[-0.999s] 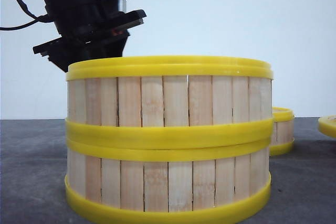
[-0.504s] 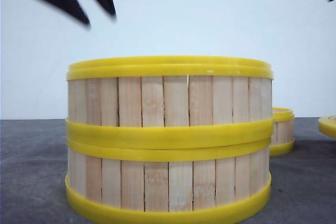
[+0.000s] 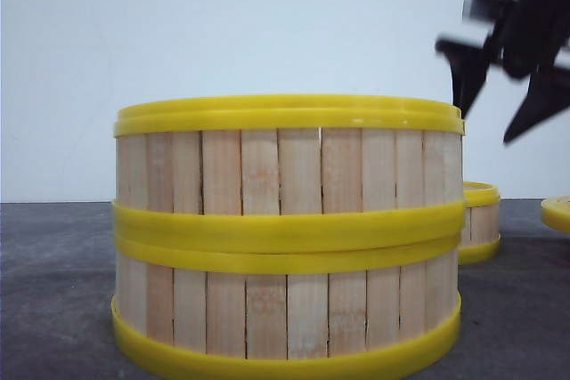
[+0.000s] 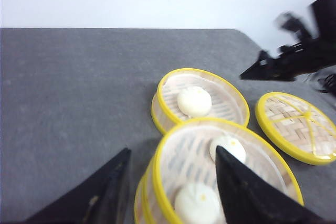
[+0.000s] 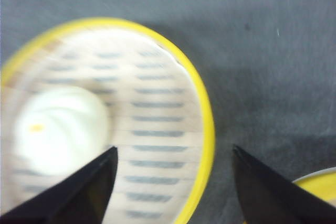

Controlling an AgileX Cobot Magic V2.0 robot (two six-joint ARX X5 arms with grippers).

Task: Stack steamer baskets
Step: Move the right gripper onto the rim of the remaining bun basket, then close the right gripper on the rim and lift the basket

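Note:
Two steamer baskets stand stacked one on the other at the table's front; the stack holds white buns in its upper basket. A third steamer basket sits alone behind it, low at the right behind the stack, with one bun in it. My left gripper hangs open above the stack's near rim, holding nothing. My right gripper is open in the air over the lone basket; its jaws straddle the yellow rim, one inside and one outside, touching nothing.
A round woven lid with a yellow rim lies on the grey table beside the lone basket, at the far right edge in the front view. The grey table stretches away left of the baskets.
The left arm has lifted off the stack and left the front view. The right gripper has dropped in from the upper right toward the lone basket.

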